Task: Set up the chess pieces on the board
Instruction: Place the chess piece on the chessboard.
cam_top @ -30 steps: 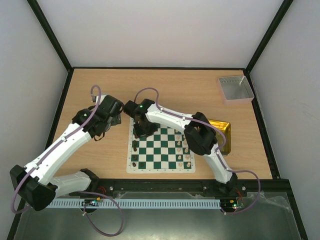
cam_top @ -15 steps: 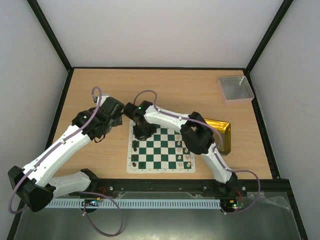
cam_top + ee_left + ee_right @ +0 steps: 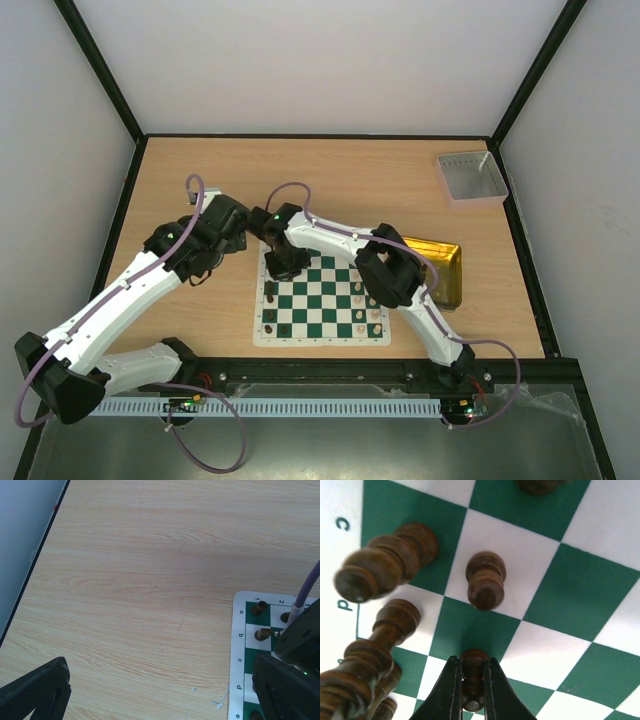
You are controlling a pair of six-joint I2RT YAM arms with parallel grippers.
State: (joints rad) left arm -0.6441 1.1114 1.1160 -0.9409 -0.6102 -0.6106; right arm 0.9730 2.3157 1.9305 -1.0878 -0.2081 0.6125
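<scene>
Right gripper [image 3: 473,662] pinches 1 dark piece [image 3: 472,682] — above the board [image 3: 570,585].

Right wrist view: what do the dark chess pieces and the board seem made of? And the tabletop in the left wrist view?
Dark chess pieces: probably turned wood, stained brown, with a soft sheen. Lathe-like rings show, though moulded plastic is possible.
Board: a thin printed mat, matte, vinyl or paper. Its edge letters are printed on.
Tabletop: light wood or wood-look laminate, matte, with visible grain.
</scene>
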